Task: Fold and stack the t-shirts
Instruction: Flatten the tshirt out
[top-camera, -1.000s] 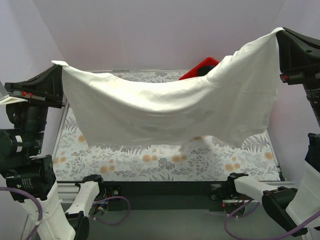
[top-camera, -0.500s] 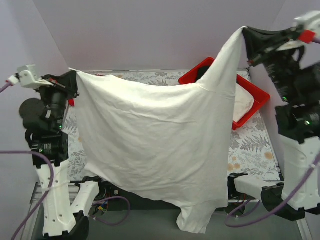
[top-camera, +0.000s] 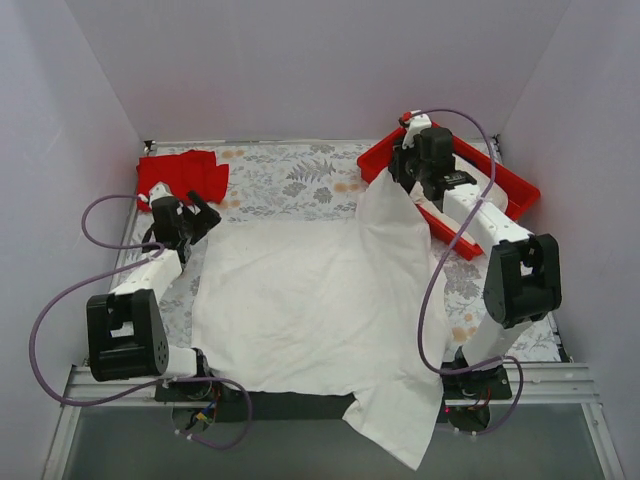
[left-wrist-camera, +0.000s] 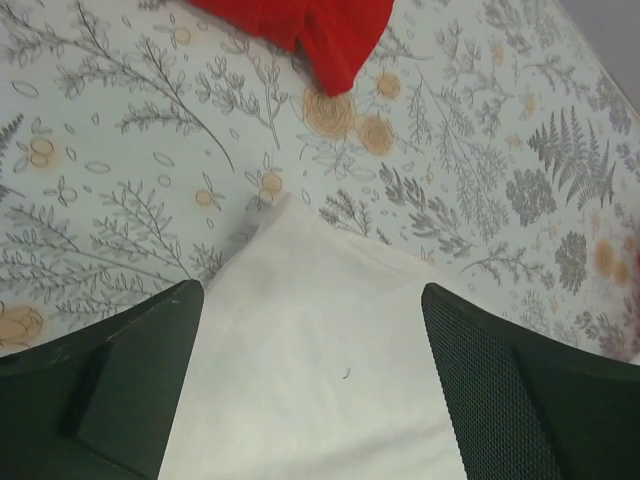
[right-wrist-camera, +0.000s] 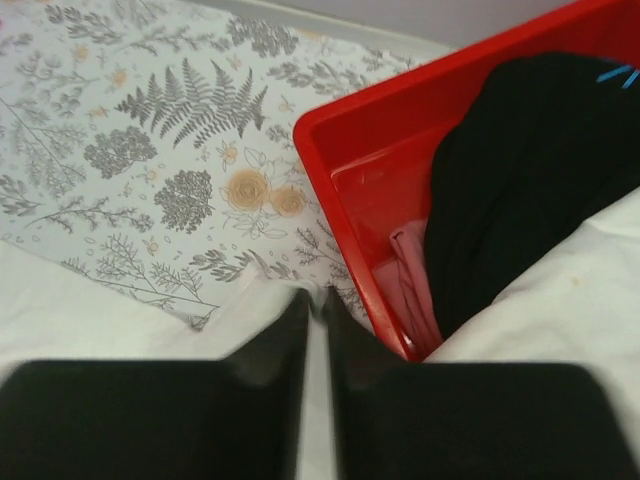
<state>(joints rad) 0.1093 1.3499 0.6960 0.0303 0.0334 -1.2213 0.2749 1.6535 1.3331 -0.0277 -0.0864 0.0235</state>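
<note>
The floral table (top-camera: 300, 180) carried the white t-shirt (top-camera: 310, 300), spread nearly flat, its near hem spilling over the front edge. Far right, the red tray (top-camera: 515, 185) held a black garment (right-wrist-camera: 520, 170) and some pale cloth, too blurred to name. The red t-shirt (top-camera: 185, 175) lay folded at the far-left corner. The right gripper (top-camera: 398, 182) was pressed together, pinching the white t-shirt's far-right corner just beside the tray. The left gripper (left-wrist-camera: 310, 295) hung spread over its far-left corner, gripping nothing.

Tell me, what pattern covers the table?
The table shows grey ferns and orange flowers on white, clearest in the left wrist view.
</note>
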